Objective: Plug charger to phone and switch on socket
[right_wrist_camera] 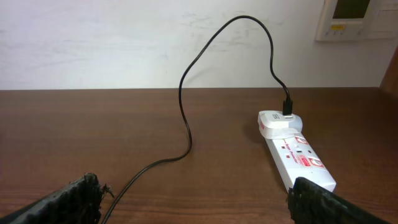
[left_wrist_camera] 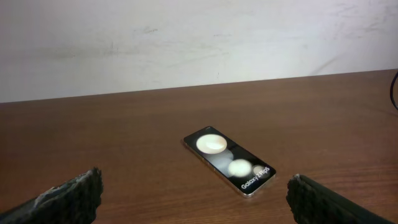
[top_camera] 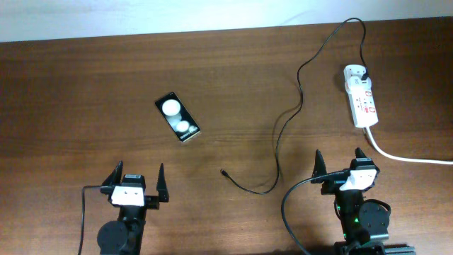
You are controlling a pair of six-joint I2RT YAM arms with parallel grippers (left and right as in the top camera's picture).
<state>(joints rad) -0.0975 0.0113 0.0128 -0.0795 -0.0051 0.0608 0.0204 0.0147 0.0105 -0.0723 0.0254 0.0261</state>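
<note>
The phone [top_camera: 178,117] lies face up and askew left of centre; it also shows in the left wrist view [left_wrist_camera: 228,161], ahead of my open, empty left gripper [top_camera: 138,180]. The charger [top_camera: 288,120] is a thin black cable running from its plug in the socket's far end [top_camera: 357,71] to a loose connector tip [top_camera: 223,171] on the table. The socket [top_camera: 362,98], a white power strip, sits at the right and shows in the right wrist view [right_wrist_camera: 294,152]. My right gripper [top_camera: 341,163] is open and empty, just short of it.
The socket's thick white cord [top_camera: 407,157] curves off to the right edge. The charger cable arches up in the right wrist view [right_wrist_camera: 186,124]. A pale wall runs behind the wooden table [top_camera: 85,99]. A wall panel [right_wrist_camera: 354,18] hangs at the upper right.
</note>
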